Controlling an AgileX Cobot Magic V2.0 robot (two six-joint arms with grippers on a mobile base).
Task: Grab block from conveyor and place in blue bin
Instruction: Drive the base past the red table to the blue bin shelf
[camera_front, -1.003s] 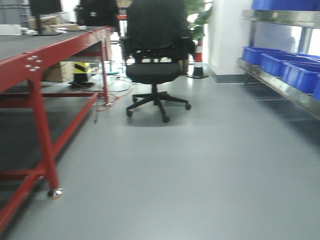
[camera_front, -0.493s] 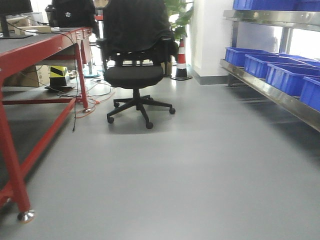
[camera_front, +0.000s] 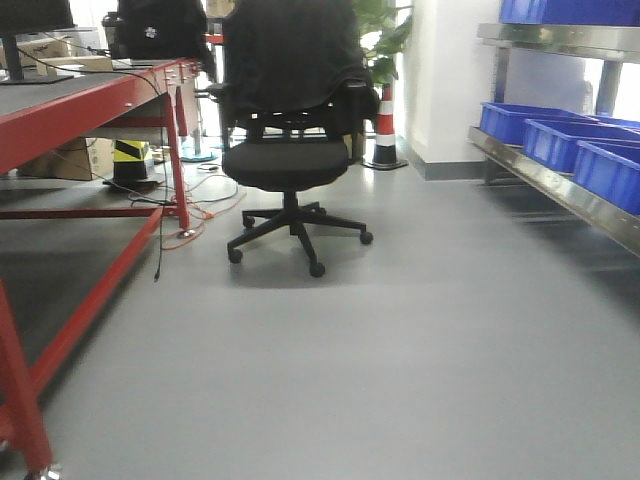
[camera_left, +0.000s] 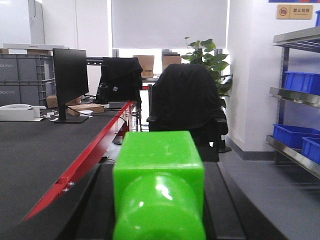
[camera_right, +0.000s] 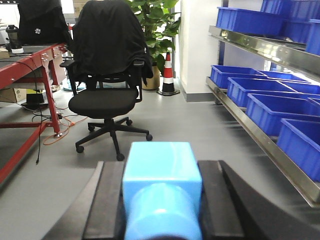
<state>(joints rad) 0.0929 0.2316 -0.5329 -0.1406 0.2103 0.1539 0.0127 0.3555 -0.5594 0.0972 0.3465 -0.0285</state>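
Front view: conveyor (camera_front: 60, 95) at left, bins (camera_front: 560, 140) on shelf (camera_front: 560, 188) at right; no gripper visible.
Left wrist: left gripper (camera_left: 160, 172) closed on green block (camera_left: 158, 150), off the conveyor's right edge; long axis apparently forward.
Right wrist: right gripper (camera_right: 161, 175) clamps blue block (camera_right: 161, 162), likewise forward.
Step, judged: carrying. Next: turn to the bins, release over one.

A black office chair (camera_front: 290, 160) stands on grey floor (camera_front: 400, 380) near a white wall (camera_front: 445, 70).
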